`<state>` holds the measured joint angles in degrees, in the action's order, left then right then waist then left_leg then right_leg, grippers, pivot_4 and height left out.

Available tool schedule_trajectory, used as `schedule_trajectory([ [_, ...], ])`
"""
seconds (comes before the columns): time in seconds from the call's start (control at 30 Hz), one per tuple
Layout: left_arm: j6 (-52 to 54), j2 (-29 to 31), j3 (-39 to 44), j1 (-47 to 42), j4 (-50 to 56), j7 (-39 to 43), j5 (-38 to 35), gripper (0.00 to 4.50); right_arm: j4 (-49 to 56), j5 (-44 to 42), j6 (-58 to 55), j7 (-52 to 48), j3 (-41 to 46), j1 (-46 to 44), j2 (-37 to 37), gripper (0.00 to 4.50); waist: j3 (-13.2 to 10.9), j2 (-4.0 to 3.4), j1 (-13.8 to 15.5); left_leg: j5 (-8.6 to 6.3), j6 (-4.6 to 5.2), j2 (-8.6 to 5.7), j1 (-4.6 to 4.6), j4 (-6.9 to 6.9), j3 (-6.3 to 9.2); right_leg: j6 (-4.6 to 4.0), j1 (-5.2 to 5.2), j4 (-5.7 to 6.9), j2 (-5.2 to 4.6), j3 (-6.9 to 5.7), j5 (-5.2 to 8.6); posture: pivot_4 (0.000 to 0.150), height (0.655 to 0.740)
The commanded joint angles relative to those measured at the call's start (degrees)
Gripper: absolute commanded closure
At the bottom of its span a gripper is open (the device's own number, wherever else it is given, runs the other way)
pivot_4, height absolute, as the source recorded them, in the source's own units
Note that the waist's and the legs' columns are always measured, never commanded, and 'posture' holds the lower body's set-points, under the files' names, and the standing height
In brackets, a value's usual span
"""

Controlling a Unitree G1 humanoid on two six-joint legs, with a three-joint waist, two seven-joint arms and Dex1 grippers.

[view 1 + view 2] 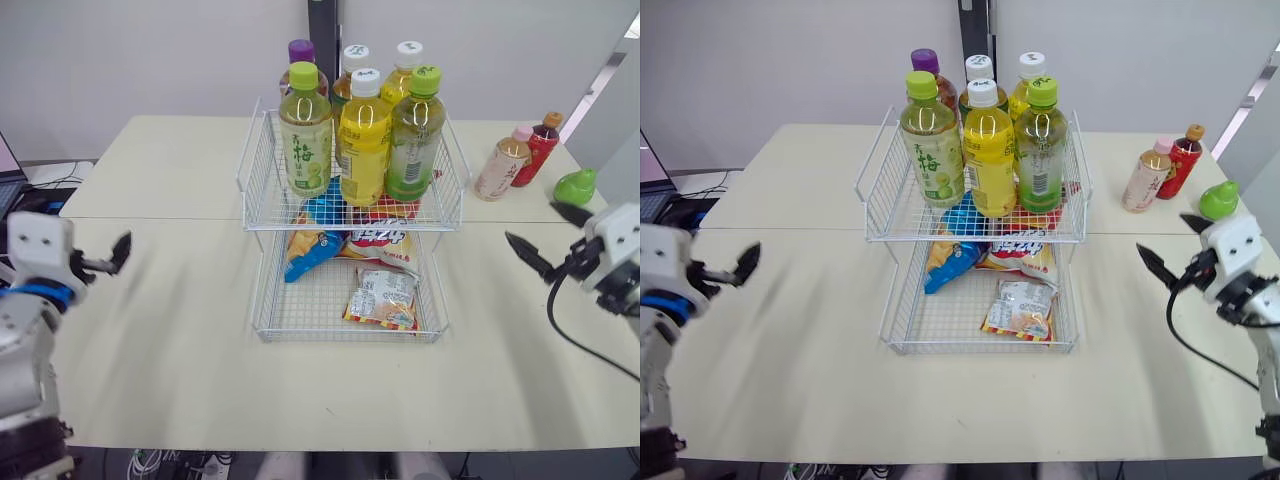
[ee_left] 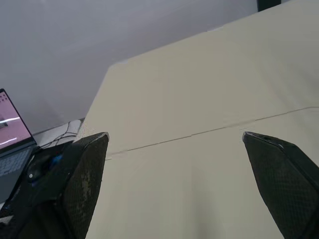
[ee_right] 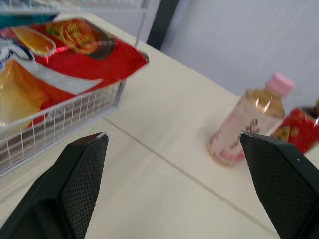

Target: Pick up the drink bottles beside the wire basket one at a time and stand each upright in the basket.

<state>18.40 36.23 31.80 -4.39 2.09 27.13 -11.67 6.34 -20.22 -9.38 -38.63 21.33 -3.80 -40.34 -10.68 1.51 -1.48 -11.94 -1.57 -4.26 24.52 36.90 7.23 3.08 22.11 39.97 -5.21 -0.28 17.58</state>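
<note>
Nearest first: left gripper [image 2: 174,135] hanging low over the left side of the desk [image 1: 180,340], fingers [image 2: 84,174] spread wide, nothing between them. Same deal with the right gripper [image 3: 172,134] over the right side, fingers [image 3: 79,169] wide apart and empty.

Mid-desk, a white two-tier wire basket [image 1: 350,338]. Lower tier [image 1: 300,315]: just snacks. Silvery packet [image 1: 383,297] at the front, red-and-white bag [image 1: 378,240] behind it, blue bag [image 1: 305,250] leaning up on the left. Upper tier [image 1: 262,185]: six drink bottles, all upright, in two rows. Front row, left to right: lime-capped bottle [image 1: 306,140] with pale green drink, yellow bottle [image 1: 364,140] with a white cap, green-capped bottle [image 1: 415,140]. Back row mostly hidden behind those: purple cap [image 1: 301,50], then a white cap [image 1: 355,57] and another white cap [image 1: 408,55].

Not in the basket yet, out on the desk to its right: pink-capped bottle [image 1: 503,160], pale pinkish label, upright. Right beside it, a red-labelled bottle [image 1: 537,150] with a brownish cap, also upright. Can't tell if touching.

Something lime green [image 1: 575,185] near the desk's right edge, no idea what.

Desk pale cream, with a thin seam across it. Off the left edge, a laptop [image 2: 10,144] with a lit screen. Plain grey wall [image 1: 150,60] at the back, dark post [image 1: 322,30] rising behind the basket.
</note>
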Motion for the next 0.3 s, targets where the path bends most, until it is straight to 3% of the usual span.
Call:
schedule_trajectory([
  [0.03, -0.82, -0.99, -0.69, 0.24, 1.54, 0.01, -1.86, 0.01, 1.3, 0.24, 0.89, 1.95, 2.17, 1.3, 0.93, 0.0, 0.0, -0.01, 0.0, 0.0, 0.0, 0.03, -0.03, 0.02, 0.01, -0.01, -0.01, 0.04, 0.01, -0.01, -0.01, 0.15, 0.74],
  [0.3, -0.5, -2.29, -2.54, -1.47, -1.41, 0.3, -4.45, 0.01, 0.66, 1.18, 0.94, 4.57, 1.51, 1.05, 2.32, 0.0, 0.07, -0.13, -0.06, 0.02, -0.02, 0.08, -0.78, -0.14, 0.04, -0.09, -0.71, -0.09, 0.13, -0.03, -0.06, 0.15, 0.74],
])
